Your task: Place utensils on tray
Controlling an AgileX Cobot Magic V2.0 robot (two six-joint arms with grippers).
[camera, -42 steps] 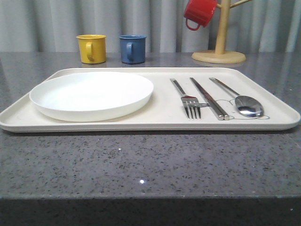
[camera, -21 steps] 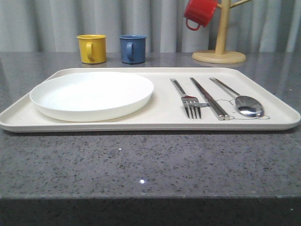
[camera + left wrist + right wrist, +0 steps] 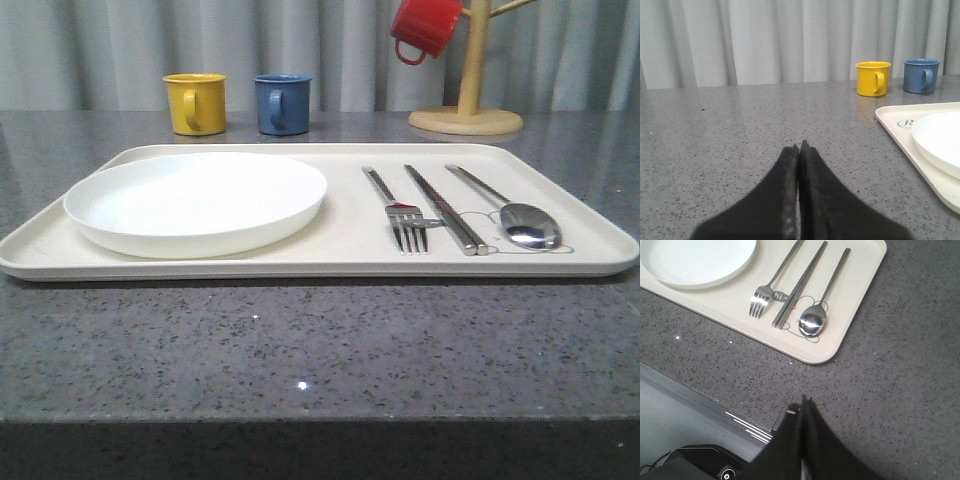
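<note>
Silver cutlery lies in a neat row on the right half of the cream tray (image 3: 340, 235): the fork (image 3: 397, 212) nearest the middle, the chopsticks (image 3: 445, 210) beside it, and the spoon (image 3: 510, 212) closest to the tray's right rim, all three with handles pointing away from the robot and working ends toward it. That parallel spacing reads as a finished place setting, so the task looks complete. A round white plate (image 3: 196, 200) fills the tray's left half, which explains why the utensils sit together on the free side. Printed on the tray is a thin grey line drawing that loops around the spoon bowl; in the right wrist view small lettering between fork and chopsticks seems to read "hi", and the left wrist view shows a script capital "R" near one corner, the rest hidden by the plate. On the grey speckled table (image 3: 300, 350) behind the tray stand a yellow mug (image 3: 195, 102) and a blue mug (image 3: 281, 103), and a red mug (image 3: 424, 28) hangs on a wooden stand (image 3: 468, 100). The left tool (image 3: 799, 150) and right tool (image 3: 803, 402) each have their fingers pressed together on nothing, held clear of the tray.
</note>
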